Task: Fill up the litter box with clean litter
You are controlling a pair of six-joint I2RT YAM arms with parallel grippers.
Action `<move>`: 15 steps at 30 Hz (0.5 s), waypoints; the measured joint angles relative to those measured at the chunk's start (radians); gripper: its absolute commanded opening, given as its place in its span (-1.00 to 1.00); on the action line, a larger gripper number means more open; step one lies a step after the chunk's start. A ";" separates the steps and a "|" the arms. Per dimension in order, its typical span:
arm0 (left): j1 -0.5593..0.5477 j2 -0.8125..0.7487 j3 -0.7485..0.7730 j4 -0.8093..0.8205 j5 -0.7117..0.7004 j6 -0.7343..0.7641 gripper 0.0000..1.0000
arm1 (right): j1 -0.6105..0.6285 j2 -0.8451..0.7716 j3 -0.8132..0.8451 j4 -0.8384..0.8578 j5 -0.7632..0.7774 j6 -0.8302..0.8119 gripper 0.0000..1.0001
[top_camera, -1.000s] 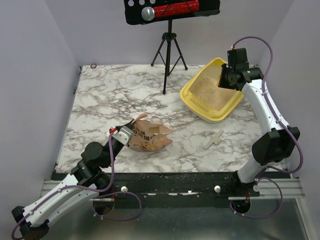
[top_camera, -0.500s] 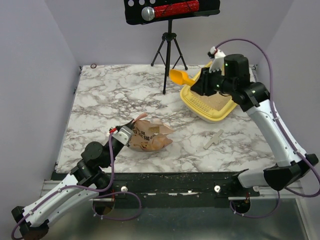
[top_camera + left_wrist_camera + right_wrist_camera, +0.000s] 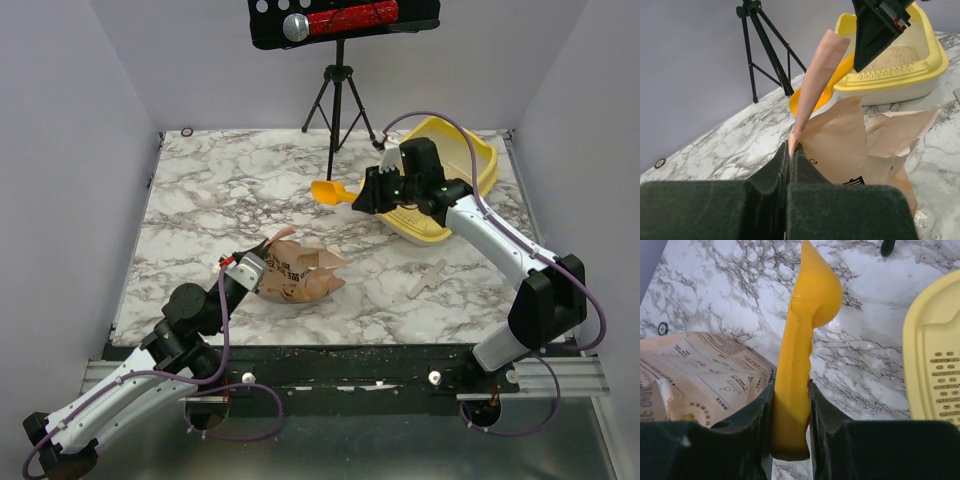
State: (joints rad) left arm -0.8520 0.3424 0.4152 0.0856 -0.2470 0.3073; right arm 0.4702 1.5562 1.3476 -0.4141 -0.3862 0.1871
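Note:
The yellow litter box stands at the back right, and the left wrist view shows beige clean litter inside the litter box. My right gripper is shut on the handle of a yellow-orange scoop, held in the air left of the box, between it and the bag. In the right wrist view the scoop stands edge-on between the jaws of that gripper. My left gripper is shut on a flap of the tan paper bag, which lies open on the marble.
A black tripod stands at the back centre, just behind the scoop. A pale cross-shaped piece lies on the table near the front right. The litter box rim shows at the right edge of the right wrist view.
My right arm has swung left from over the litter box, carrying the scoop out toward the bag. The left arm and the bag have stayed put.

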 measured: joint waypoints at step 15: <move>0.000 0.010 0.000 0.002 0.009 0.005 -1.00 | 0.000 0.095 -0.243 0.331 0.061 0.080 -0.78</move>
State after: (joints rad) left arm -0.8520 0.3523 0.4152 0.0872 -0.2382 0.3126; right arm 0.4702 1.6516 1.1049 -0.0830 -0.3256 0.2668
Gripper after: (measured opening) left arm 0.021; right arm 0.349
